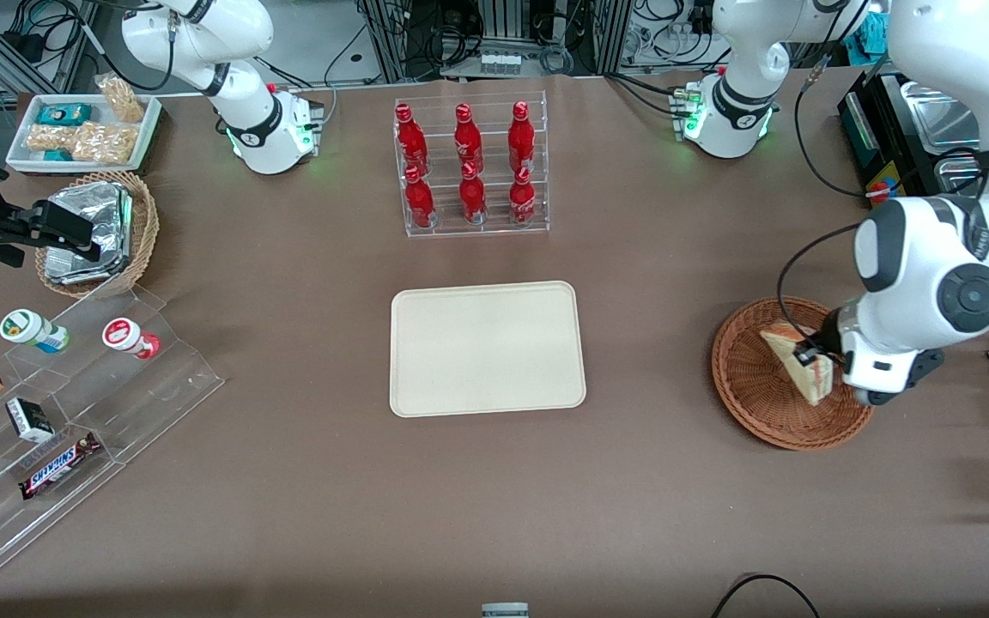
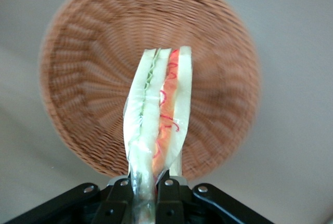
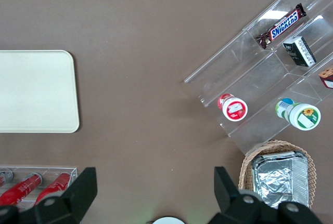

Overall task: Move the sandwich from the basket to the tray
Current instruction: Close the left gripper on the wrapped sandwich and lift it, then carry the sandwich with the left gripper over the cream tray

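Observation:
The reddish-brown wicker basket point(image 1: 765, 403) sits toward the working arm's end of the table. The left arm's gripper point(image 1: 814, 354) hangs over it, shut on the sandwich point(image 1: 799, 360), a clear-wrapped wedge of pale bread with red and green filling. In the left wrist view the sandwich point(image 2: 158, 115) stands out from between the black fingers point(image 2: 120, 195), lifted above the basket point(image 2: 93, 78). The cream-beige tray point(image 1: 486, 348) lies bare at the table's middle and also shows in the right wrist view point(image 3: 36, 91).
A clear rack of red bottles point(image 1: 469, 167) stands farther from the camera than the tray. Toward the parked arm's end are a tan basket of foil packs point(image 1: 104, 232), a white snack tray point(image 1: 82, 129) and a clear stepped stand point(image 1: 74, 412) with snacks.

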### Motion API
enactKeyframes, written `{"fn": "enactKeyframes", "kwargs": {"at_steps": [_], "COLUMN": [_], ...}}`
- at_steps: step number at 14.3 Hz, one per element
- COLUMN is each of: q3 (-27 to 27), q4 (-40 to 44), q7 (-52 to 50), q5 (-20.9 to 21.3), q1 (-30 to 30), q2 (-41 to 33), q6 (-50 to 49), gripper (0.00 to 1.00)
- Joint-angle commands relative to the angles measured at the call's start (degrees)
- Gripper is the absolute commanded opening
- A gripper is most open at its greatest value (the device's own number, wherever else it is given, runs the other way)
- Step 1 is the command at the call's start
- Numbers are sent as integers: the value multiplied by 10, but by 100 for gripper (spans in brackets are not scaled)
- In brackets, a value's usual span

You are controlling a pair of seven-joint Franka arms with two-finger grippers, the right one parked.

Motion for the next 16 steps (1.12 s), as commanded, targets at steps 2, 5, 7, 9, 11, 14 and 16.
{"fn": "enactKeyframes", "kwargs": {"at_steps": [2, 5, 7, 9, 11, 14, 16], "q3": [-58, -66, -66, -66, -66, -65, -64], "q4": [18, 43, 86, 128, 180, 260, 294], "q7": [75, 50, -20, -76, -145, -216, -248], "q5": [-1, 0, 6, 5, 6, 7, 11], "q1": [-39, -127, -179, -232, -277, -330, -356], "q2": [10, 48, 80, 121, 167, 229, 257], "q6": [-8, -3, -3, 2, 29, 32, 32], "gripper": [10, 7, 7, 7, 6, 5, 5]}}
